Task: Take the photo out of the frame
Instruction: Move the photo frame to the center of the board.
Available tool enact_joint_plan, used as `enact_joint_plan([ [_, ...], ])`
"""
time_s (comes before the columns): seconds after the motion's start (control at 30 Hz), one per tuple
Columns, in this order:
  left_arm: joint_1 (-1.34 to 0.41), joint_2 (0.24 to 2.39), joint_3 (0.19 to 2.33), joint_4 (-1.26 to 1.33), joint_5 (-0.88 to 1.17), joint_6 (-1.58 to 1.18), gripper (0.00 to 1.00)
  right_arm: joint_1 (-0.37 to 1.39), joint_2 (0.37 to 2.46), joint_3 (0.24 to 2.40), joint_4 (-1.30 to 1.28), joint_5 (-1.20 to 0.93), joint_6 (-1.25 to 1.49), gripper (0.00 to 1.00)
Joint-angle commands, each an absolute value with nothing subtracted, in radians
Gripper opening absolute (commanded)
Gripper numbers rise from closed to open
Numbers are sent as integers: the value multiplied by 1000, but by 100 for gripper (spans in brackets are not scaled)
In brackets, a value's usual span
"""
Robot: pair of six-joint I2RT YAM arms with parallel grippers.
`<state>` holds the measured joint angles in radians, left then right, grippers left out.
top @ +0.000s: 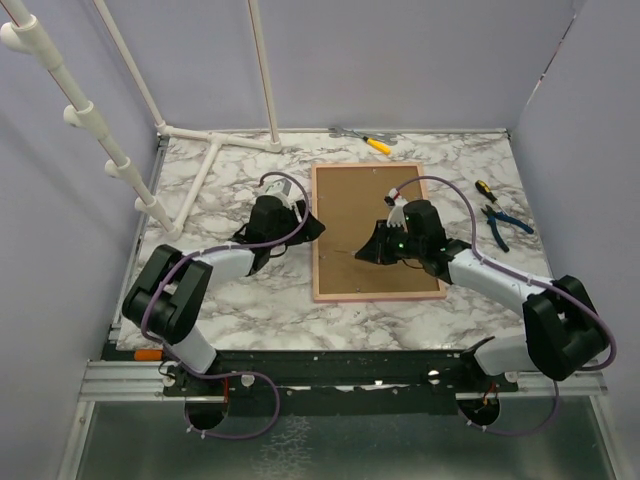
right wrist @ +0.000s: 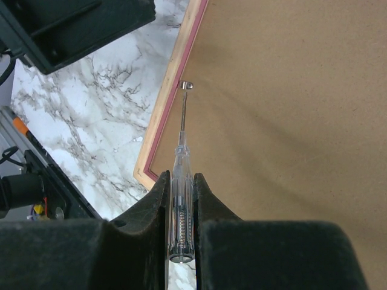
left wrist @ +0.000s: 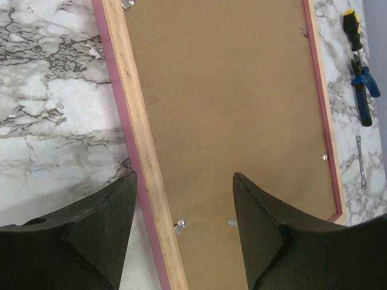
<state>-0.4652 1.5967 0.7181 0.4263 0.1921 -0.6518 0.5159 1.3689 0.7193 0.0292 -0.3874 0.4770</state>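
The frame (top: 375,200) lies face down on the marble table, brown fibreboard back up, pink border around it. The photo is hidden under the back. My left gripper (top: 310,228) is open and empty; in the left wrist view (left wrist: 184,176) it straddles the frame's (left wrist: 242,109) left edge, a metal tab (left wrist: 179,226) between the fingers. My right gripper (top: 368,250) is shut on a clear-handled screwdriver (right wrist: 182,151), seen in the right wrist view (right wrist: 181,175). The screwdriver tip is short of a metal tab (right wrist: 186,86) at the frame's (right wrist: 290,109) left edge.
A white pipe stand (top: 215,160) sits at the back left. A yellow-handled tool (top: 375,143) lies behind the frame. A small screwdriver (top: 484,187) and blue pliers (top: 500,225) lie right of it, also in the left wrist view (left wrist: 363,96). Grey walls surround the table.
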Motion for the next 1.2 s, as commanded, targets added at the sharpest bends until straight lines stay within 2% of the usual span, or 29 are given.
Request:
enact_joint_plan([
  [0.0, -468, 1669, 792, 381, 131, -612, 64, 519, 1385, 752, 54, -407, 454, 1],
  [0.1, -468, 1715, 835, 319, 96, -578, 62, 520, 1379, 751, 47, -381, 448, 1],
  [0.2, -468, 1759, 859, 309, 115, -564, 56, 520, 1380, 750, 43, -368, 444, 1],
  [0.37, -468, 1838, 913, 285, 158, -557, 53, 520, 1397, 755, 39, -368, 446, 1],
  [0.63, -469, 1860, 946, 161, 73, -539, 27, 522, 1405, 751, 59, -414, 445, 1],
  [0.93, -489, 1807, 866, 176, 7, -528, 23, 543, 1432, 751, 77, -414, 457, 1],
  [1.17, -506, 1764, 775, 319, 13, -570, 24, 545, 1492, 779, 112, -418, 478, 1],
])
